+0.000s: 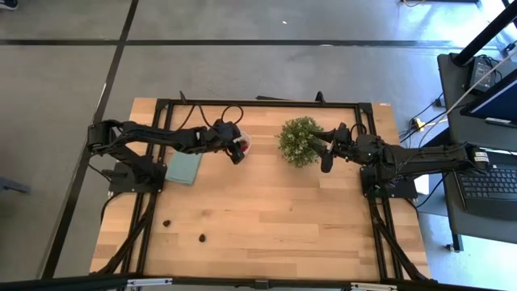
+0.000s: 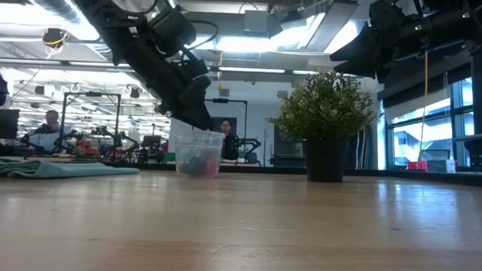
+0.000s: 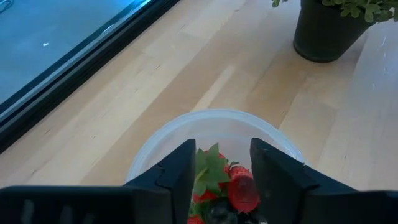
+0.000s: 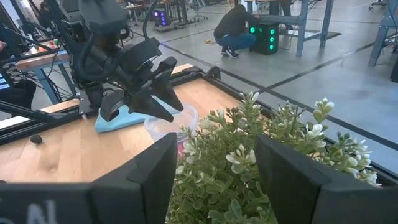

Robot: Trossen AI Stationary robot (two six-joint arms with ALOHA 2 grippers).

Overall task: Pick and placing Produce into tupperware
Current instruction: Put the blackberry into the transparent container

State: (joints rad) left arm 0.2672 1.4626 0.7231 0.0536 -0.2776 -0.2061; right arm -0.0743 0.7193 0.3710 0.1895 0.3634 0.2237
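Upright on the pale wooden counter (image 1: 275, 226) near its far edge: the tupperware (image 2: 199, 153), mouth up, red and dark produce (image 3: 239, 190) inside, partly hidden by the left end effector (image 3: 221, 171), fingers apart just above. Right end effector (image 4: 214, 171) open by the plant (image 1: 300, 141). Two dark pieces (image 1: 202, 238) near the front-left corner. Workshop room behind.

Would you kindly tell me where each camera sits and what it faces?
High: overhead, straight down; both arms, table.
Low: tabletop height, facing the room; arms descend from above.
Left wrist: over the cup; left pincer open.
Right wrist: right of the plant, facing left across it; right pincer open.
Shared: all four show cup and plant.
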